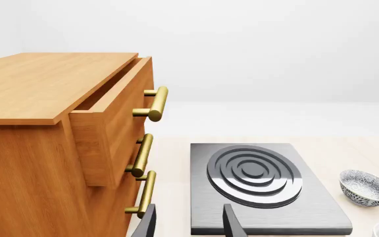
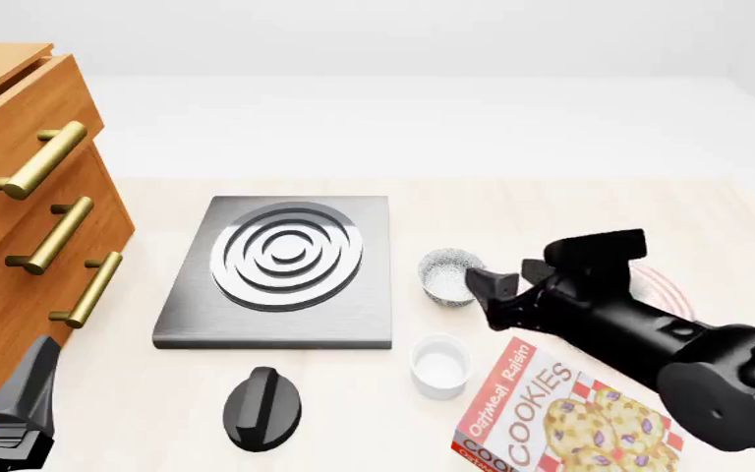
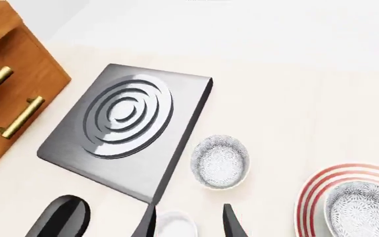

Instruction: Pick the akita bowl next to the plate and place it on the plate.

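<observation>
The akita bowl (image 3: pixel 220 161), speckled grey outside and pale inside, stands on the table between the stove and the plate (image 3: pixel 311 195). It also shows in the front view (image 2: pixel 446 273) and the left wrist view (image 1: pixel 366 186). The red-ringed plate holds a look-alike bowl (image 3: pixel 364 210); in the front view my right arm covers most of the plate (image 2: pixel 667 287). My right gripper (image 3: pixel 189 223) is open and empty, just right of the akita bowl and above the table (image 2: pixel 509 280). My left gripper (image 1: pixel 189 224) is open and empty at the near left by the cabinet (image 2: pixel 21 401).
A grey stove (image 2: pixel 283 267) with silver rings lies mid-table. A wooden cabinet (image 2: pixel 17 197) with brass handles stands left, its top drawer (image 1: pixel 110 118) pulled partly out. A white ramekin (image 2: pixel 439 366), a black knob-shaped object (image 2: pixel 262 408) and a cookies box (image 2: pixel 554 423) lie near the front.
</observation>
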You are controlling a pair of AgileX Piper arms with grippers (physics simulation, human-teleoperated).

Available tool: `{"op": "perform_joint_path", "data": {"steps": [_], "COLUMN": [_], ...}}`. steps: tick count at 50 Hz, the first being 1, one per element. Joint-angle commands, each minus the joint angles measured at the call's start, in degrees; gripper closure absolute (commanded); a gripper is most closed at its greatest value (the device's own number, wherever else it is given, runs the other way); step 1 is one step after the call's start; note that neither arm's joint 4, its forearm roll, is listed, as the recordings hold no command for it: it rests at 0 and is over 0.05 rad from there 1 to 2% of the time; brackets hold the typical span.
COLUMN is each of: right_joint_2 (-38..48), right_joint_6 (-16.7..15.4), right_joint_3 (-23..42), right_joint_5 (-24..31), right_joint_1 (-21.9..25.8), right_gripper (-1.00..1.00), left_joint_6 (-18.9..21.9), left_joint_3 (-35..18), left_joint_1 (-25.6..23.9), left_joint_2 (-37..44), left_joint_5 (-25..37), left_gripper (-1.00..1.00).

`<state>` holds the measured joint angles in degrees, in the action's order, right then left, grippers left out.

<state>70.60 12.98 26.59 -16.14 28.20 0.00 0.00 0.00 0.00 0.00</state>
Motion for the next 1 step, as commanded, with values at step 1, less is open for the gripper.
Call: {"op": "perform_joint_path", "data": {"steps": [1], "right_joint_2": [-4.68], "right_joint_6": [0.27], "right_joint_3": [-1.59], "right_joint_5": [1.09], "right_joint_1": [7.59], "right_gripper": [-1.0], "left_joint_6": [0.0], "left_joint_3": [0.0], "left_joint_1": [0.0], "left_joint_2": [0.0], "left_joint_5": [0.0], "left_gripper": [-1.0]}}
